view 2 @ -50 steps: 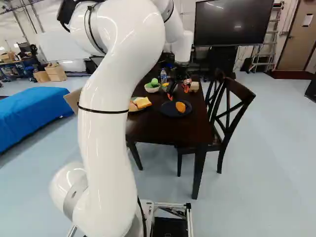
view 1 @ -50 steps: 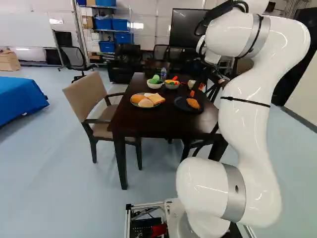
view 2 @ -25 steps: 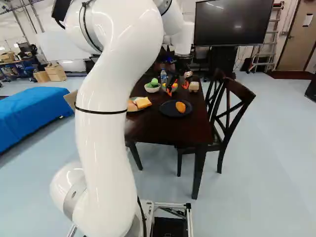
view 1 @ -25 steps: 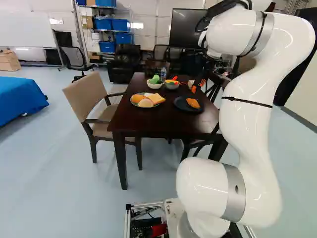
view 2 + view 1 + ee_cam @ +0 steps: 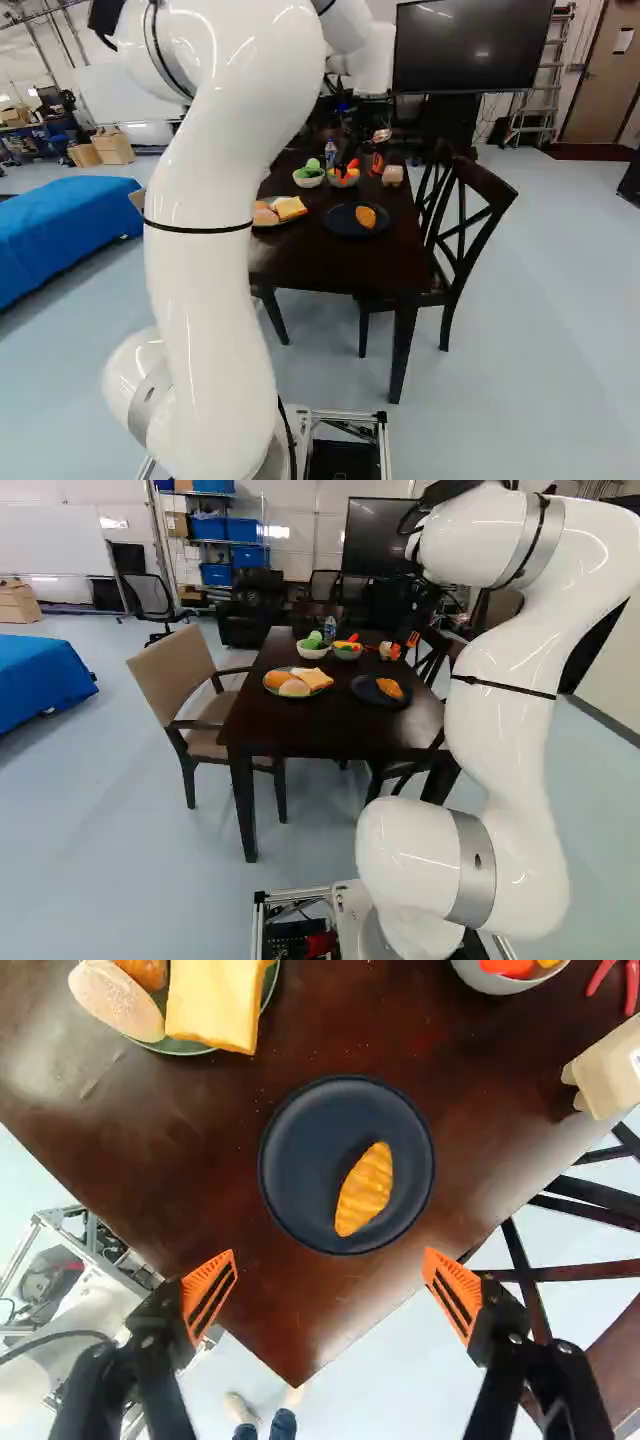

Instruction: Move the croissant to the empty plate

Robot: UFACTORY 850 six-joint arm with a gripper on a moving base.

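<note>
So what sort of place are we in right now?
Probably a robotics lab or workshop: there's a white robot arm by a dining table, plus blue storage bins and a whiteboard.

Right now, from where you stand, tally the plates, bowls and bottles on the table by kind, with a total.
Plates: 2 (dark plate, green plate)
Bowls: 2 (bowl with green food, bowl with mixed colours)
Bottles: 1 (bottle)
Total: 5
</note>
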